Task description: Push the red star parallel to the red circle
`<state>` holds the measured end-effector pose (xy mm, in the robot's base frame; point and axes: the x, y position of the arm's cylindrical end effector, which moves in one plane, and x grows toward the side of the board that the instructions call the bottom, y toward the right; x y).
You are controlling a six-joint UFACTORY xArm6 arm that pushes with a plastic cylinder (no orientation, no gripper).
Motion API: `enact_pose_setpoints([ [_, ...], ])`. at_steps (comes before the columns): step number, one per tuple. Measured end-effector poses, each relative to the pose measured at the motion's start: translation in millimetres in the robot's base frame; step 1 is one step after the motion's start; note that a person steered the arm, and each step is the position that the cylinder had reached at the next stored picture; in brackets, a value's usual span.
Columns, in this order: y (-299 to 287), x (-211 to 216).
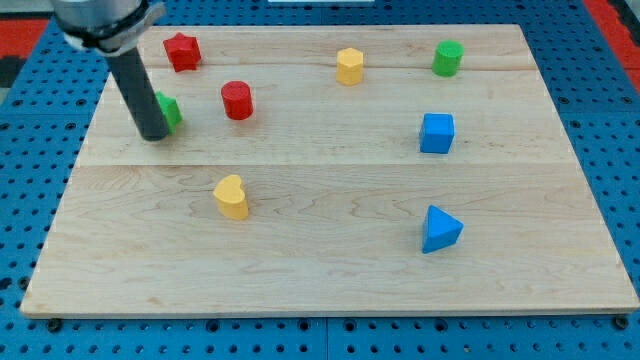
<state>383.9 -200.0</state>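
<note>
Board: a flat wooden board [330,230], pale, with long grain lines and two thin seams running across it.
Under the board: a blue sheet with rows of small holes [610,150].
Red star: the red star [182,51] sits near the view's top left corner of the board. It has bumpy points.
Red circle: the red circle [237,100] is a short round block, a bit lower and to the view's right of the star. They do not touch.
My tip: a dark, smooth, straight rod. My tip [153,136] rests on the board below the star and left of the circle. It holds nothing.
Hidden: a green block [169,110] is right behind the rod, mostly covered, so its shape is hard to tell.
Other blocks: a yellow six-sided block [349,66], a green round block [447,58], a blue cube [437,133], a blue triangle [440,229], a yellow heart [231,196].
Cut off: the rod's grey top runs out at the view's top.
</note>
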Motion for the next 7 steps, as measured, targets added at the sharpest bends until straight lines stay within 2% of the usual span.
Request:
enact_pose_setpoints([
  [1,0,-36],
  [3,-4,-59],
  [4,-68,-59],
  [5,-86,-87],
  [6,-84,-126],
  [7,-54,-141],
])
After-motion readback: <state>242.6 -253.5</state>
